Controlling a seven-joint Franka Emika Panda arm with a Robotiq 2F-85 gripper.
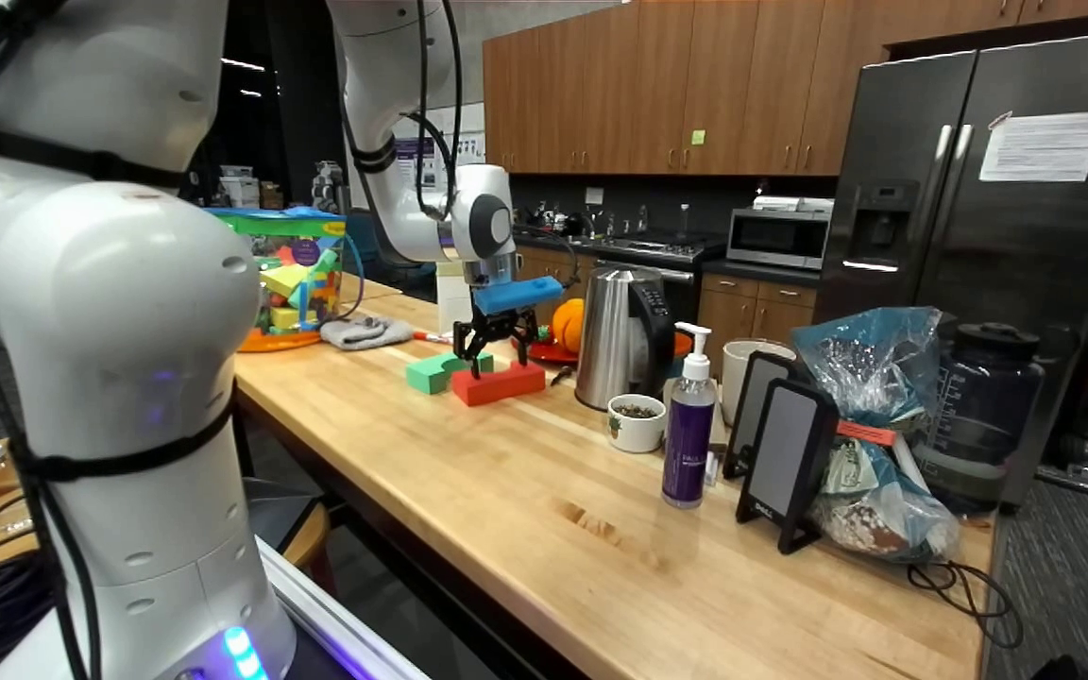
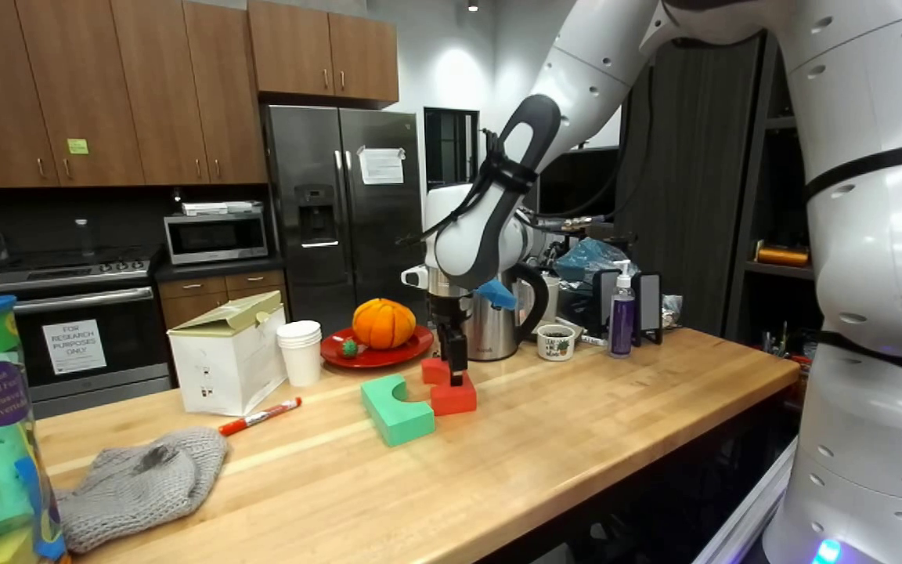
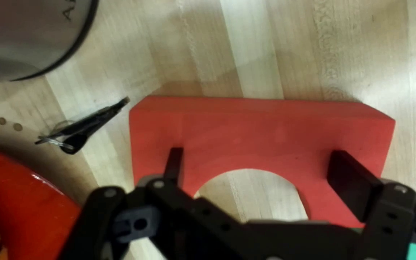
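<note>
Red arch block (image 3: pixel 262 133) | under spread pincer (image 3: pixel 255 155) | green block (image 2: pixel 392 419) beside

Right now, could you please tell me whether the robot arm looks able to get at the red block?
Probably yes: the open gripper is right over the red block, with nothing visible between them; the green block beside it seems to leave the way from above free.

Straight side of red block (image 3: pixel 265 133): bare worktop (image 3: pixel 251 47), room to pass.
Kettle (image 1: pixel 608 340): tall barrier near one end.
Green block (image 2: pixel 392 411): crowds the notched side.
Red plate (image 2: pixel 420 345): same end, pumpkin (image 2: pixel 383 323) on it.
</note>
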